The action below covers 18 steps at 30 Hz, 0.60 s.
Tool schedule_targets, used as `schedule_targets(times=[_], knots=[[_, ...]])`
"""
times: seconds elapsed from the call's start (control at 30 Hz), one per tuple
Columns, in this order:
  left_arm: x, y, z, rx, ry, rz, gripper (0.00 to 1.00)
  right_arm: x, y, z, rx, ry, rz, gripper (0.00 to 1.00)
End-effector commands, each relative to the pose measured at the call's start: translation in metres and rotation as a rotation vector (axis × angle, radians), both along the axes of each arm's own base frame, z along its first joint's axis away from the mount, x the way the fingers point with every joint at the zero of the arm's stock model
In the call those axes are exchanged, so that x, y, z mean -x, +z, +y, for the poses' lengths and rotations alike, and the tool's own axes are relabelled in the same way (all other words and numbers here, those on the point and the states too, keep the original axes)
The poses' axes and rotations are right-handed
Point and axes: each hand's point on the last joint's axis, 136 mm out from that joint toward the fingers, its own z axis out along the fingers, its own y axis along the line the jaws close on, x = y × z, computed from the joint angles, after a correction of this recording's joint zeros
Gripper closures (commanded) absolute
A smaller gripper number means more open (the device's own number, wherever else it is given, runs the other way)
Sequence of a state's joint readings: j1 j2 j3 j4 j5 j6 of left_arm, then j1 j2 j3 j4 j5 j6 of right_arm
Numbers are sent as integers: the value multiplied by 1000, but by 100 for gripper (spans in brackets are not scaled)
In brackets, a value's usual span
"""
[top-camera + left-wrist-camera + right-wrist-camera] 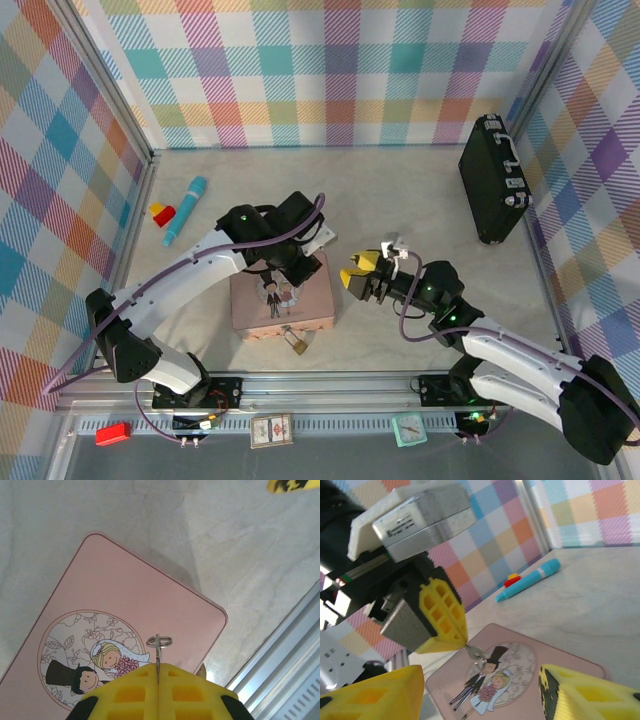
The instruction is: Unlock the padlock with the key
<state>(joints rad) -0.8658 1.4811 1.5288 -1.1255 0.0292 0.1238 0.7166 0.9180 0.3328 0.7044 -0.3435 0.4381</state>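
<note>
Pinching the key (158,652) between the pads of the left gripper (158,675), clamped tight on it, well above the lid of the pink tin (125,595). Judged featherlight, thin and stiff, with slick metal faces, so apt to twist or slip in a loose hold. Best gripped flat across the wide faces. Runs lengthwise in line with the fingers, poking out past the tips toward the lid. Shows a small ring at the free end, so probably bow outward with the blade buried between the pads, though hard to say for sure. Would need turning about before meeting any keyhole, if so.

Spotting the padlock (297,343) at the tin's near edge, brass body lying outward, thin shackle pointing back at the tin's front wall, long axis roughly square to that edge. Touching the wall or hooked through a hasp — cannot tell. Likely small, dense and rigid, prone to skate or swing when nudged. Best clamped across the body's flat sides, keyhole end left free.

Noting the right gripper (357,272) just right of the tin — spread wide, holding nothing, aimed toward the left gripper.
</note>
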Motion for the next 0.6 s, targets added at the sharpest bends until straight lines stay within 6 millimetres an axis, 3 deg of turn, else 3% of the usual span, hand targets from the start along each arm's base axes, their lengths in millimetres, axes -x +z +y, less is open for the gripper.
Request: schedule_targets(times=[0.0,0.37,0.57], knots=[[14,20,-2,55,-86,-15,100,21,19,9,-50,135,-106,41],[39,51,-28,274,-238,5,100,31,17,24,-59,273,-105,53],[46,53,-29,295,-272,15,100,40,28,26,-64,327,-143,59]])
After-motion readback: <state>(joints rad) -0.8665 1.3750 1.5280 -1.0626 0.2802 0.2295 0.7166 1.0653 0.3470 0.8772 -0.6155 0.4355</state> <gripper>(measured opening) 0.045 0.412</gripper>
